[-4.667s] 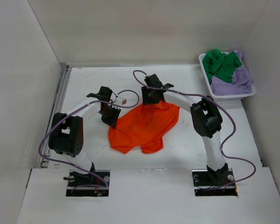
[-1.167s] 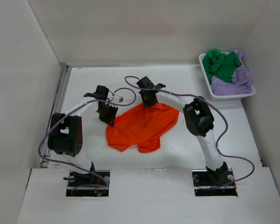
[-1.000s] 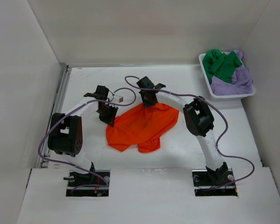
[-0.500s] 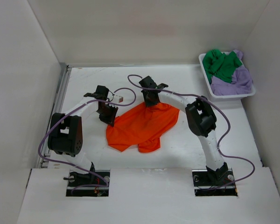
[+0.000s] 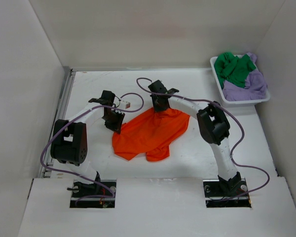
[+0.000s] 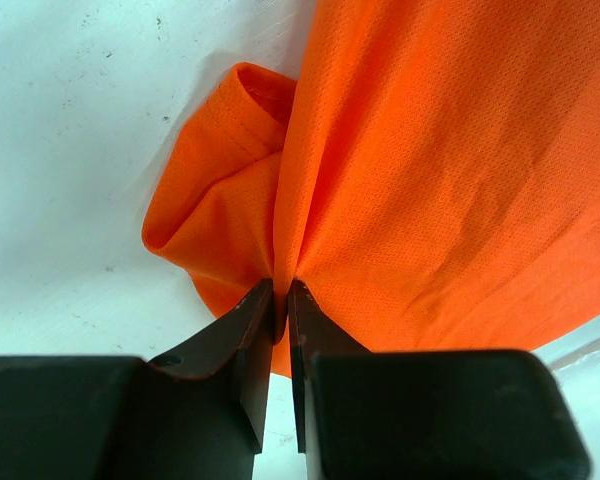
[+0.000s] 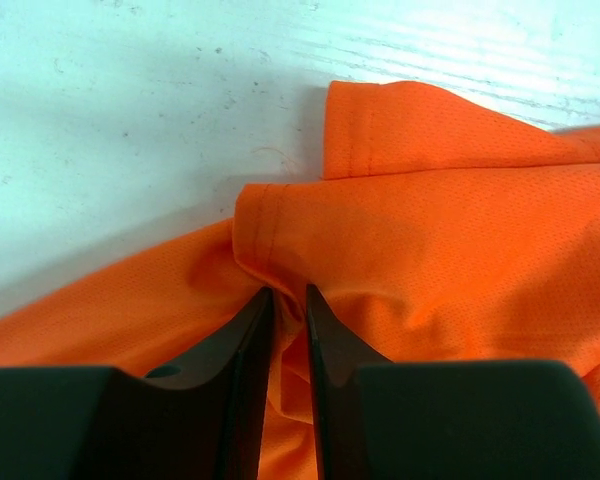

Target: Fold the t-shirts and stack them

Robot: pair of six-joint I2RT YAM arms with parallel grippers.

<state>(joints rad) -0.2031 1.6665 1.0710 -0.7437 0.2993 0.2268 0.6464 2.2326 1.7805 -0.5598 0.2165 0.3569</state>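
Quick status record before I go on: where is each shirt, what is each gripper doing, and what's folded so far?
orange t-shirt: crumpled on the table, between the arms, unfolded
left gripper: shut on a fold at the orange t-shirt's left edge
right gripper: shut on cloth near a hem at the orange t-shirt's far edge
green t-shirt: bunched in the basket, far right corner
lavender t-shirt: bunched in the same basket, on the near side, against the green one
folded so far: none
stack: not started
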